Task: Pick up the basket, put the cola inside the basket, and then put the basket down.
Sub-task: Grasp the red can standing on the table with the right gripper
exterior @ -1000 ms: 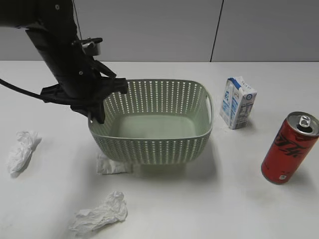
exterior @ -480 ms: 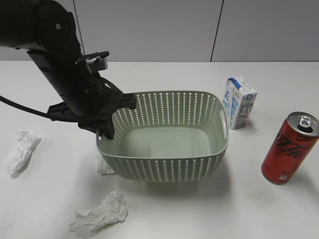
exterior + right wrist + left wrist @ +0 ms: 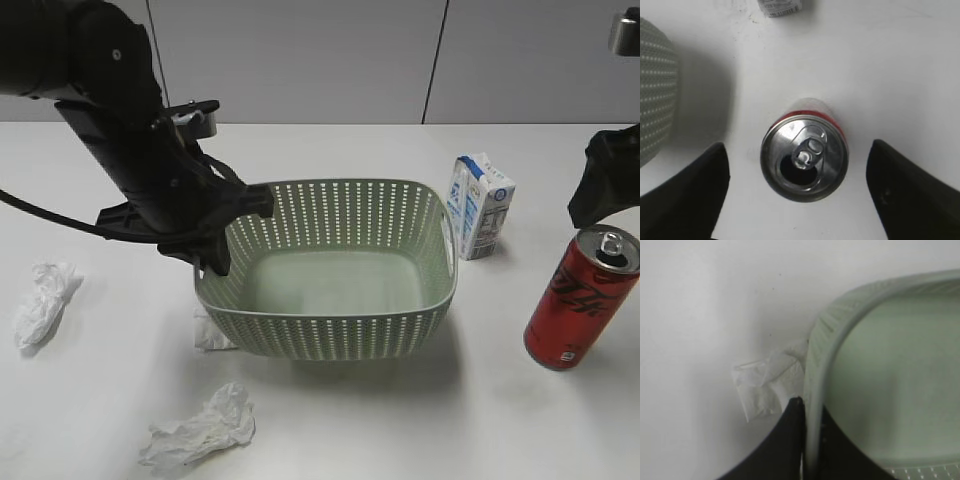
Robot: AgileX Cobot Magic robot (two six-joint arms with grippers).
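Note:
The pale green basket (image 3: pixel 340 330) hangs tilted, lifted off the table. My left gripper (image 3: pixel 222 235) is shut on its left rim; the left wrist view shows the rim (image 3: pixel 815 390) pinched between the black fingers (image 3: pixel 807 412). The red cola can (image 3: pixel 577 300) stands upright at the right of the table. My right gripper (image 3: pixel 605 190) hovers just above it. In the right wrist view the open fingers (image 3: pixel 799 170) straddle the can's silver top (image 3: pixel 804 157) without touching it.
A blue-and-white carton (image 3: pixel 480 205) stands behind the basket's right end. Crumpled tissues lie at the far left (image 3: pixel 42 303), at the front left (image 3: pixel 200 428) and under the basket's left corner (image 3: pixel 767 390). The table is white.
The basket shifted right and toward the front, held by my left gripper. My right gripper came into view above the can.

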